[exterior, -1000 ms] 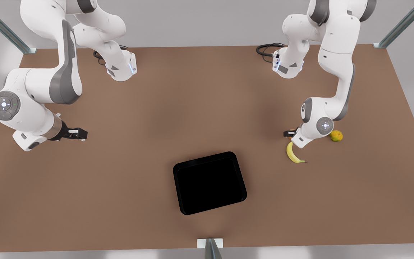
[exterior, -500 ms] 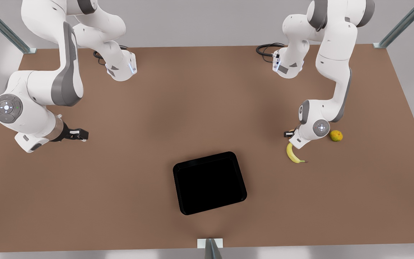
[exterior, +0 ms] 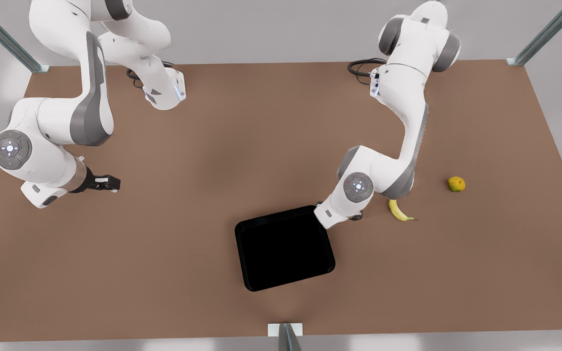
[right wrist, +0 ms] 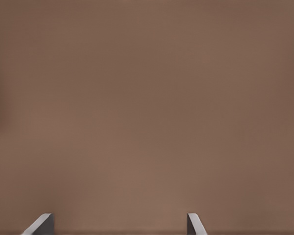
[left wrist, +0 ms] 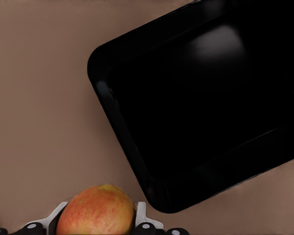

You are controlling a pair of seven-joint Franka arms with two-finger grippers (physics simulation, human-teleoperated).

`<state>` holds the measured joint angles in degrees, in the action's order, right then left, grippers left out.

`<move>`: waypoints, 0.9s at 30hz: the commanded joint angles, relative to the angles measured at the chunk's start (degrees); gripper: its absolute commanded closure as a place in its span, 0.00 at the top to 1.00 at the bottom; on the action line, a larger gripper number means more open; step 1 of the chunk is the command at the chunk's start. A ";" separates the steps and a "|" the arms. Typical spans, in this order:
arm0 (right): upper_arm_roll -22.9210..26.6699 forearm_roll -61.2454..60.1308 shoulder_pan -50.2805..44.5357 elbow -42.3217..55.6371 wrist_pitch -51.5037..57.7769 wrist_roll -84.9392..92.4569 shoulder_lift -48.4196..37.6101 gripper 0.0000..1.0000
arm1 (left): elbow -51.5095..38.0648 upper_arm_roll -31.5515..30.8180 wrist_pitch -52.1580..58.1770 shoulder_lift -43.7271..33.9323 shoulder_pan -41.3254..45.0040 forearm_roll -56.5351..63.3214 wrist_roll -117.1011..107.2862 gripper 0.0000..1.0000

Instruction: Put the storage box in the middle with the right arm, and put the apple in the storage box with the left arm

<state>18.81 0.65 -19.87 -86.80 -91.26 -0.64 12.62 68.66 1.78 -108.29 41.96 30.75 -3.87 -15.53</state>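
Observation:
The black storage box lies on the brown table near the front edge, about mid-width, and is empty. In the left wrist view, the red-and-yellow apple sits between the fingers of my left gripper, which is shut on it, just outside one corner of the storage box. In the front view this arm's hand hovers at the box's far right corner and hides the apple. My right gripper waits at the front view's left, open over bare table, with its fingertips wide apart.
A yellow banana lies just right of the left arm's wrist. Farther to the front view's right lies a green-orange citrus fruit. Both arm bases stand at the table's back edge. Metal frame posts rise at the back corners.
The left arm has swung from beside the banana toward the front view's left, carrying the apple to the box's far right corner. The right arm stays put.

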 commanded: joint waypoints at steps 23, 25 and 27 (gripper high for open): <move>0.18 -0.12 1.15 0.49 0.30 0.29 0.22 1.00 | -0.38 6.23 38.78 -25.60 -13.07 1.40 7.79 1.00; 0.18 -0.12 1.15 0.49 0.38 0.37 0.13 1.00 | 5.44 4.54 37.18 -30.89 -13.26 3.43 8.14 1.00; 0.18 -0.04 1.15 0.49 0.30 0.37 0.13 1.00 | 5.09 4.54 37.45 -30.62 -13.35 2.99 8.05 1.00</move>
<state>18.94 0.62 -18.72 -86.34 -90.99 -0.42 12.81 73.26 6.65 -77.96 11.97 17.61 -1.53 -22.14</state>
